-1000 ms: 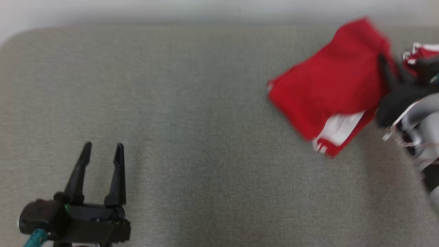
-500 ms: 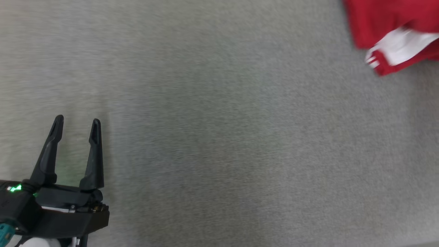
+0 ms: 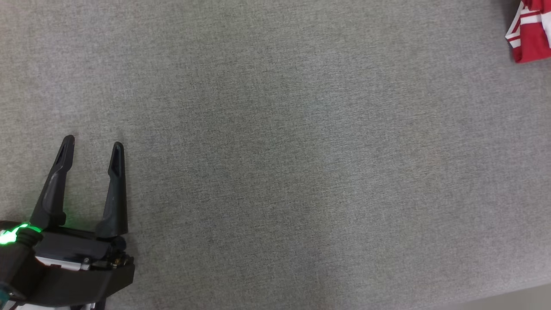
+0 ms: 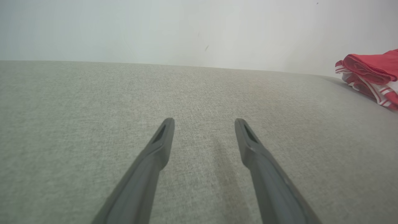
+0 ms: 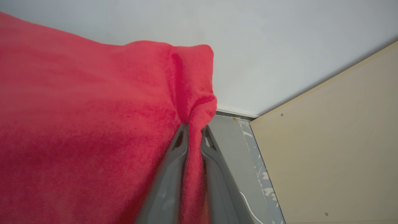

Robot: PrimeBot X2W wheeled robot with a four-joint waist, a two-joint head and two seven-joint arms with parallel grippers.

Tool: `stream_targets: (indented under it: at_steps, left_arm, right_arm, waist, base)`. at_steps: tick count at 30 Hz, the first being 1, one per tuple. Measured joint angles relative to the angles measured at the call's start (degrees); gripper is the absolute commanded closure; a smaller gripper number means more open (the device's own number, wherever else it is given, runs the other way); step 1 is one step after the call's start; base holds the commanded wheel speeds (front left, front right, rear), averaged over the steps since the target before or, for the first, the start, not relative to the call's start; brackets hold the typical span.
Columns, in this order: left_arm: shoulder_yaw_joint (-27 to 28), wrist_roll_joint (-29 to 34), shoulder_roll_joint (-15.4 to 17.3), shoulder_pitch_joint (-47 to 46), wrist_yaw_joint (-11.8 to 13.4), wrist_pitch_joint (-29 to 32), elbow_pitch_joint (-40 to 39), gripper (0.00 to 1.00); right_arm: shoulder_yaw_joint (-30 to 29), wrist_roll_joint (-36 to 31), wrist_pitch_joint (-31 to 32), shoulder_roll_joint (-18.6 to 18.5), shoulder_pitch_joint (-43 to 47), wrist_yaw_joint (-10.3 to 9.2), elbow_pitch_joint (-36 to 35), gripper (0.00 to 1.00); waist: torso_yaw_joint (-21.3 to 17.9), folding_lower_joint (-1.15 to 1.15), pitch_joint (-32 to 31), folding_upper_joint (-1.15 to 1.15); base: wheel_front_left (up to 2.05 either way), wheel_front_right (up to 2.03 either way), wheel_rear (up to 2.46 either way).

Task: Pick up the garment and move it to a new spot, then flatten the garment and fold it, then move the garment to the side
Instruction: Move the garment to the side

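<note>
The garment [image 3: 531, 34] is red with white stripes. Just a corner of it pokes in at the top right of the head view. From the left wrist it appears as a folded bundle [image 4: 371, 73] lying far off to the right. My right gripper [image 5: 193, 129] is shut on a pinched fold of the garment's red cloth [image 5: 93, 130], which spreads over the left half of the right wrist view. My left gripper [image 3: 91, 144] is at the lower left, open, with nothing between its fingers [image 4: 161, 140], low over the grey surface.
A wide grey-green fabric surface [image 3: 275, 172] stretches between my left gripper and the garment. Its front edge shows at the lower right [image 3: 516, 297]. A white wall [image 4: 186, 28] stands behind it. A beige panel [image 5: 326, 140] and a strip of floor [image 5: 230, 130] lie past my right gripper.
The head camera has swung, so the whole picture has shifted; the garment has slid to the top right corner and my right arm has left that view. My left gripper stays open.
</note>
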Motion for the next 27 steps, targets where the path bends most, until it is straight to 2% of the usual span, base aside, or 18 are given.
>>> stream_targets:
  at_steps: [5, 11, 19, 27]
  left_arm:
    - [0.20, 0.00, 0.00, -0.03, -0.01, 0.00, -0.30, 0.00]
    - [0.46, 0.00, -0.56, 0.06, 0.00, 0.00, 1.56, 0.00]
    - [2.37, 0.10, -4.10, 3.73, 0.00, 0.00, 5.38, 0.00]
    - [4.80, 1.07, -6.79, 11.16, 0.00, 0.00, 8.38, 0.00]
  right_arm:
    - [0.42, -3.69, -3.87, 0.42, -3.16, 0.00, 3.34, 0.00]
    - [0.11, -5.71, -9.57, 3.60, -5.36, 0.00, 5.48, 0.00]
    - [1.35, -3.66, -20.03, 11.85, -1.37, 0.00, 2.21, 0.00]
    - [-3.54, -3.11, -22.60, 23.36, 14.96, 0.00, -7.68, 0.00]
  waist:
    - [0.42, 0.00, 0.37, 0.00]
    - [0.53, 0.00, -1.54, 0.00]
    - [1.19, -0.01, -8.92, -0.02]
    - [2.14, -0.02, -19.26, -0.02]
  base:
    - [0.00, 0.00, 0.00]
    - [0.00, 0.00, 0.00]
    - [0.00, 0.00, 0.00]
    - [0.00, 0.00, 0.00]
